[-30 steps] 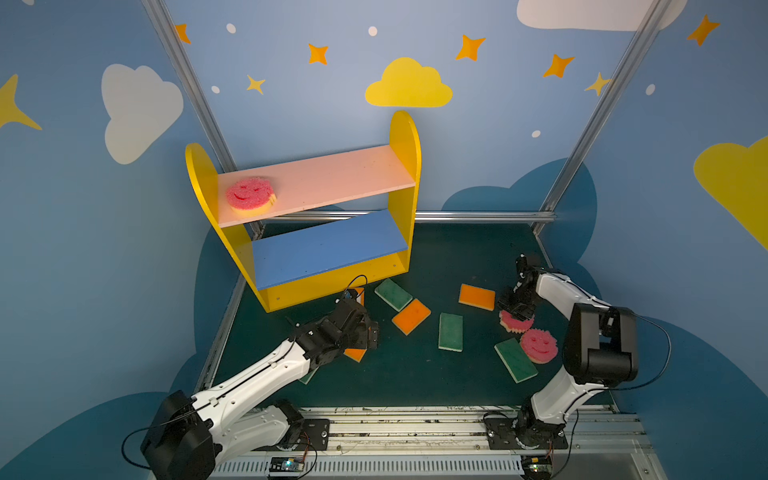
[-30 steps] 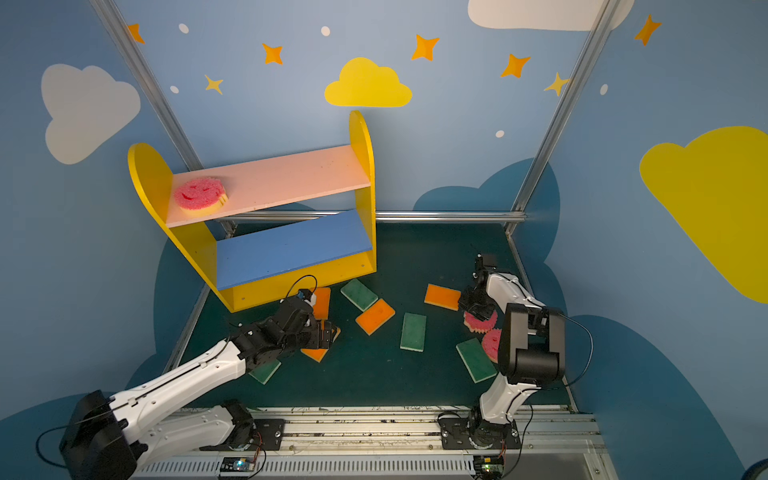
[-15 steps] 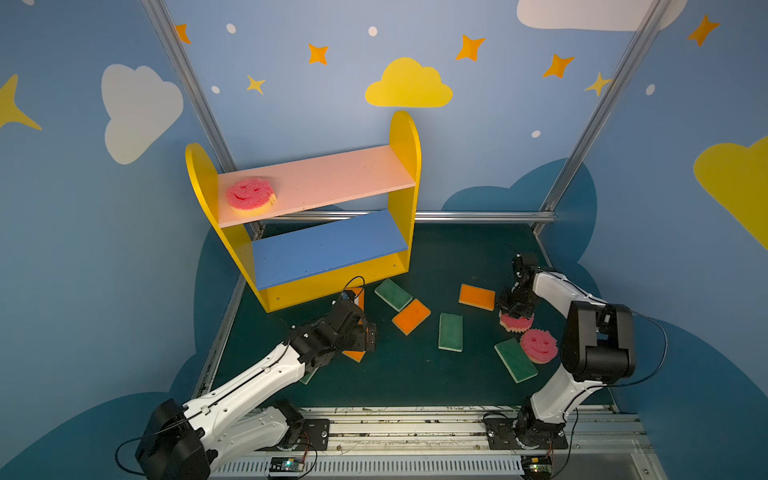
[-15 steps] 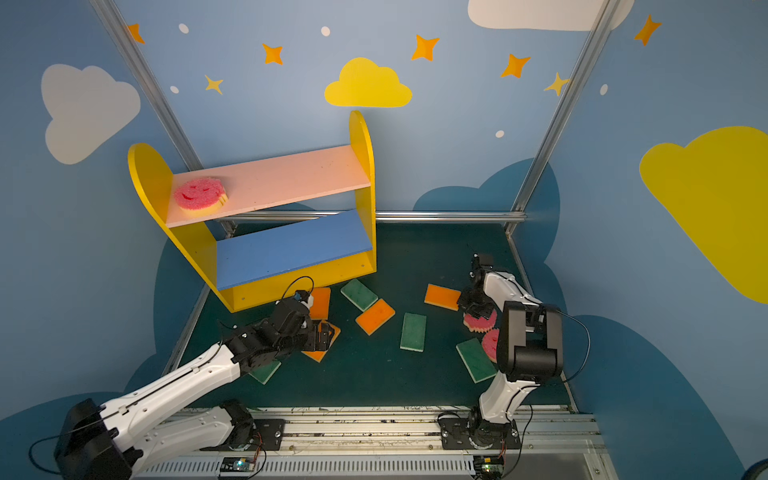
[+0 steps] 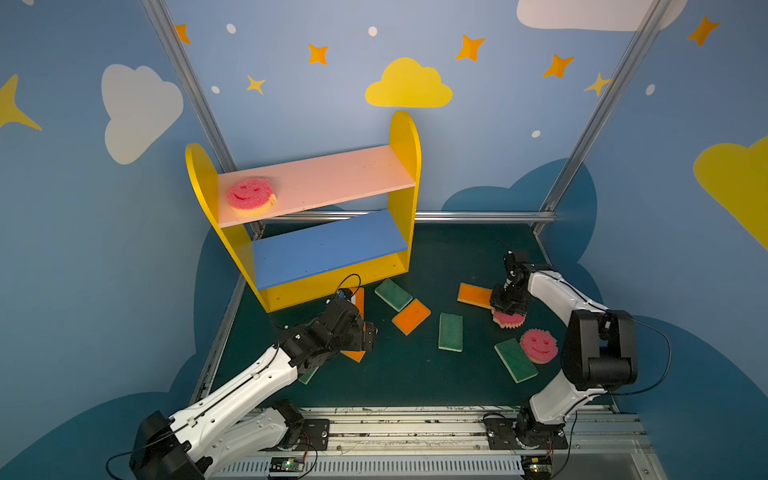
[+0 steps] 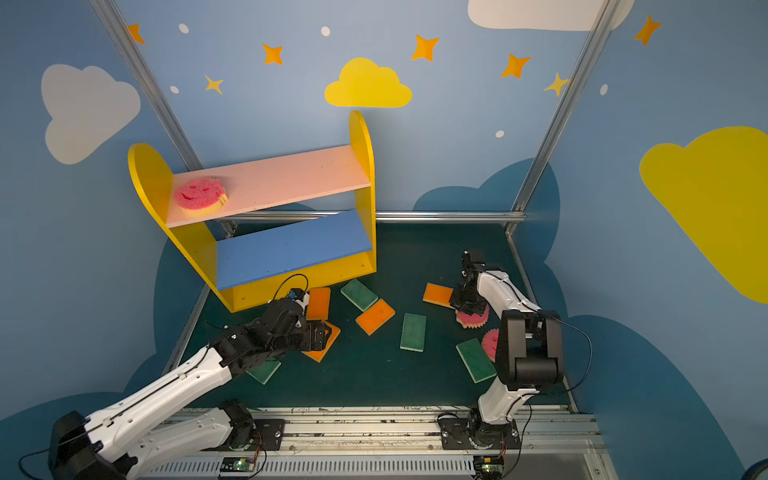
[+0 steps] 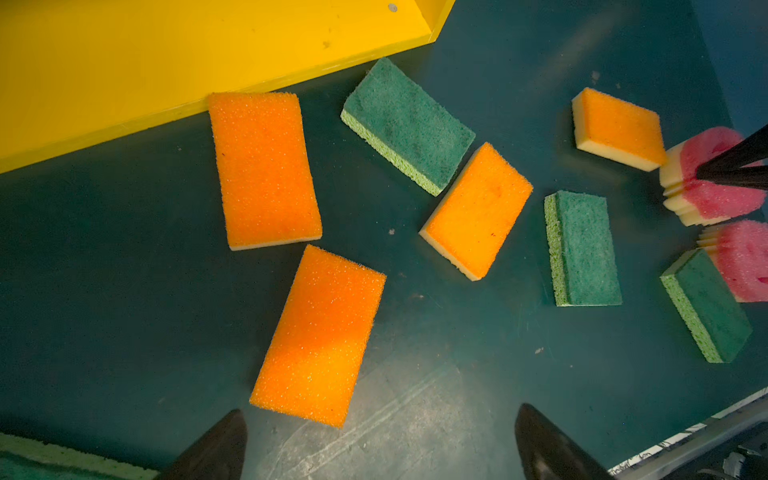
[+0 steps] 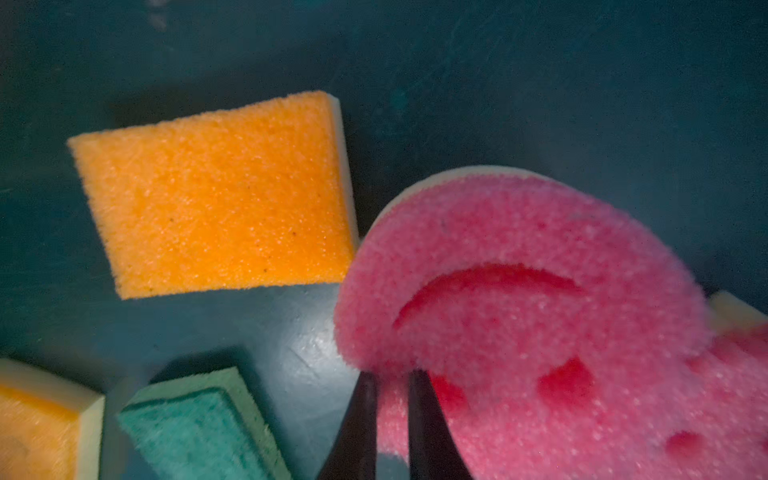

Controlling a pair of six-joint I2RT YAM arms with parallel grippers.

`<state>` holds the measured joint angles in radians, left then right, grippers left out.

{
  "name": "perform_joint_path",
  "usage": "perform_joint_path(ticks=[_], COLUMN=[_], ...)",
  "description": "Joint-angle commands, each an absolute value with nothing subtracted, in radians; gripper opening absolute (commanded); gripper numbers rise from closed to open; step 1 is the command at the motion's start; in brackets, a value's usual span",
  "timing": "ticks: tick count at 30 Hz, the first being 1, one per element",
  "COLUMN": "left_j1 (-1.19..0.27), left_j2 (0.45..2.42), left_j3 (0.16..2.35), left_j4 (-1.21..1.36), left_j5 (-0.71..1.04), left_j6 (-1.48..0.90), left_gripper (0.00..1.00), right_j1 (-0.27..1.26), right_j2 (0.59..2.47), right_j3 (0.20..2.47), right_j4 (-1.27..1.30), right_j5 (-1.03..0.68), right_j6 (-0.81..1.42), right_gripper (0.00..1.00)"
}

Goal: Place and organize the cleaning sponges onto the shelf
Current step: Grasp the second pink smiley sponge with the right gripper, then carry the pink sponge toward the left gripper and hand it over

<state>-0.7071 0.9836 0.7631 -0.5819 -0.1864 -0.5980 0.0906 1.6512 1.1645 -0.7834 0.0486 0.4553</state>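
The shelf [image 5: 402, 166] stands at the back left, and one pink smiley sponge [image 5: 250, 196] lies on its pink upper board. My right gripper [image 8: 392, 378] is shut on the edge of another pink smiley sponge [image 8: 519, 291], which bulges up from the floor; in both top views that gripper [image 5: 508, 312] [image 6: 469, 309] starts to lift it. My left gripper [image 7: 380, 419] hangs open well above the floor, nothing between its fingers, right beside an orange sponge [image 7: 320, 336].
Loose on the green floor lie a third pink smiley sponge [image 5: 538, 345], green sponges [image 5: 392, 294] [image 5: 450, 331] [image 5: 515, 359] and orange sponges [image 5: 410, 316] [image 5: 473, 295] [image 5: 358, 297]. Blue walls close in the sides and back.
The right jaws have closed onto the pink smiley sponge's edge. The left arm has barely moved and its gripper stays open.
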Motion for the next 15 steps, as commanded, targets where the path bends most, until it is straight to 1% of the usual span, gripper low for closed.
perform_joint_path(ticks=[1, 4, 6, 9, 15], left_j1=[-0.702, -0.701, -0.700, -0.695, -0.687], left_j2=[0.966, 0.957, 0.951, 0.945, 0.931], left_j3=[0.795, 0.803, 0.800, 0.798, 0.794], left_j4=[-0.627, -0.642, -0.644, -0.653, -0.668], left_j5=[-0.184, -0.185, -0.187, -0.186, -0.183], left_j6=[-0.586, -0.585, -0.579, -0.575, -0.575], left_gripper=[1.00, 1.00, 1.00, 0.99, 1.00], right_j1=[0.129, 0.171, 0.200, 0.250, 0.372], right_j2=[1.593, 1.569, 1.560, 1.554, 1.549], right_j3=[1.222, 1.266, 1.309, 1.397, 1.570], right_j4=[-0.840, -0.871, -0.904, -0.977, -1.040], right_j5=[0.033, 0.024, 0.017, 0.040, -0.006], right_j6=[0.435, 0.422, 0.403, 0.376, 0.293], right_gripper=[0.06, 0.06, 0.03, 0.03, 0.03])
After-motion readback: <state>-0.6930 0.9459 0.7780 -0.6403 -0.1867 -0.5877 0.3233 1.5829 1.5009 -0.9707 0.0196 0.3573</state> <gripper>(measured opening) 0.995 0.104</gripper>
